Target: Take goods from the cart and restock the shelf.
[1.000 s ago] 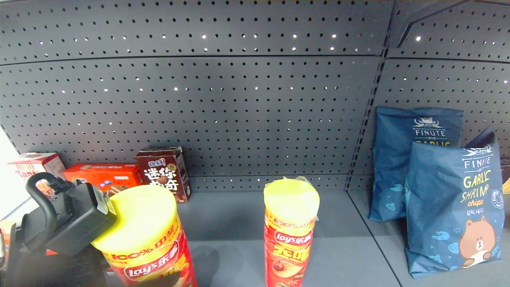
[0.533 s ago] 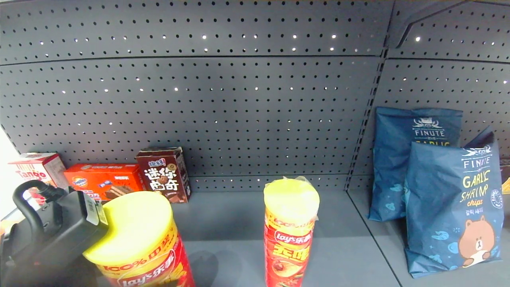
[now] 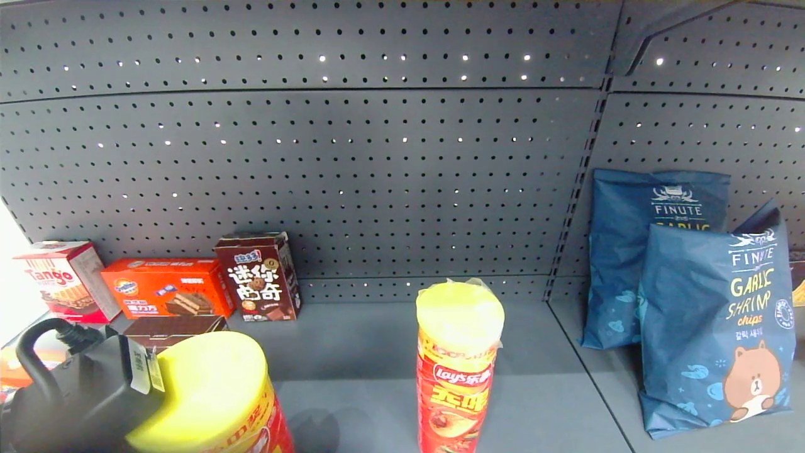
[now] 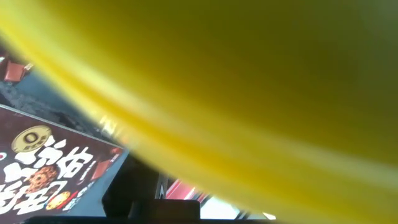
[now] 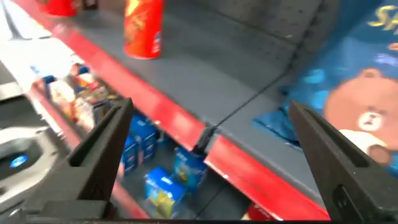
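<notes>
While one crisp can (image 3: 458, 371) stands upright near the middle of the shelf's (image 3: 377, 352) front edge, a second can (image 3: 207, 390) is tilted over the front edge toward the left end, its lid hard against the left gripper (image 3: 88, 390).

**Progress.** The restocking appears partly done: one can is placed and the second seems to be at the shelf but not yet set down. A bare stretch of shelf lies between the two cans and behind them. How many goods remain to be fetched cannot be told.

**Task object.** The second can is a red printed tube with a broad yellow lid (image 4: 249, 93), leaning away from upright.

**Grippers.** The left gripper is clenched on the can. The right gripper (image 5: 211, 155) is released, jaws wide apart with nothing between them, off the shelf's front edge near the right end.

**Surroundings.** Three snack boxes (image 3: 163, 288) line the back left corner, with a flat brown box (image 3: 173, 326) in front of them. Two blue chip bags (image 3: 717, 327) lean at the right end.
</notes>
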You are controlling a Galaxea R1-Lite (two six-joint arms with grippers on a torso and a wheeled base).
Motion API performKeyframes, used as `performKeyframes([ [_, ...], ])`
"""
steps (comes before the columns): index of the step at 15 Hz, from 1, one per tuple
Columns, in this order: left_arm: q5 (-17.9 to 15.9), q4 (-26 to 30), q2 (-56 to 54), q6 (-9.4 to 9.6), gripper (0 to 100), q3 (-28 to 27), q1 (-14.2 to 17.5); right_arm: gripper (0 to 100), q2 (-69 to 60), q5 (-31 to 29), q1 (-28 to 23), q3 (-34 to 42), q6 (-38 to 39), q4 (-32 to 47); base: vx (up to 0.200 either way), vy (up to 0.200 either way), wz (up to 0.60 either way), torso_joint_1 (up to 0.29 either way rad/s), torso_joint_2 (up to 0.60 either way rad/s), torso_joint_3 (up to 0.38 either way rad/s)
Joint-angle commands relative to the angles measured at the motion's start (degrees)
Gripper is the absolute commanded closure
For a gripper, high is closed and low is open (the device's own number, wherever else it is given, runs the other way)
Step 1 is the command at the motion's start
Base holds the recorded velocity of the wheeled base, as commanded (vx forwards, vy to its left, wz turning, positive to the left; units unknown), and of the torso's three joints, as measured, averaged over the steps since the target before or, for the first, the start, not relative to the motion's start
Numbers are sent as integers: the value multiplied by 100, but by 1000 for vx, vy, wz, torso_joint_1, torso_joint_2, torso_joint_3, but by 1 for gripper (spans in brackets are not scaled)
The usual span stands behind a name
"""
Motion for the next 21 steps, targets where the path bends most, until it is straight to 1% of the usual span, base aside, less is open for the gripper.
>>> performKeyframes([
  [1,1,-2,-9,-1,100,-10,-16,0,717,181,-34,-20,38,76,0,0,0,0,0,0],
  [2,1,-2,-9,-1,100,-1,-16,0,1139,102,-500,-20,29,67,0,0,0,0,0,0],
  [3,1,-2,-9,-1,100,8,-16,0,1455,58,-1089,-20,3,67,0,0,0,0,0,0],
  [5,9,-2,-53,-1,100,17,-8,0,1666,32,-2468,-20,-15,67,0,0,0,0,0,0],
  [6,9,-2,-105,-1,100,17,1,0,1605,32,-3277,-20,-15,67,0,0,0,0,0,0],
  [7,9,-2,-114,-1,100,17,10,0,1482,32,-3945,-20,-15,67,0,0,0,0,0,0],
  [8,9,-2,-114,-1,100,8,1,0,1165,41,-4877,-20,-15,67,0,0,0,0,0,0],
  [9,9,-2,-114,-1,100,-10,-16,0,893,58,-5430,-20,-6,76,0,0,0,0,0,0],
  [10,1,-2,-114,8,100,-10,-43,0,541,76,-5632,-20,-6,76,0,0,0,0,0,0],
  [11,1,-11,-105,8,100,-10,-78,0,497,93,-5624,-11,20,41,0,0,0,0,0,0],
  [12,9,-2,-114,-1,100,17,-183,0,480,84,-5624,77,64,-284,0,0,0,0,0,0],
  [13,9,-2,-114,-1,100,17,-201,0,480,164,-5624,138,231,-399,0,0,0,0,0,0],
  [15,1,-2,-114,-1,100,8,-210,0,480,656,-5624,103,785,-275,0,0,0,0,0,0],
  [16,1,-2,-114,-1,100,8,-219,0,480,1148,-5624,-11,1057,32,0,0,0,0,0,0],
  [18,1,-2,-114,-1,100,17,-227,0,480,1201,-5624,-11,1013,41,0,0,0,0,0,0],
  [21,45,6,-88,-1,100,-89,-201,0,488,990,-5641,-29,1013,67,0,0,0,0,0,0],
])
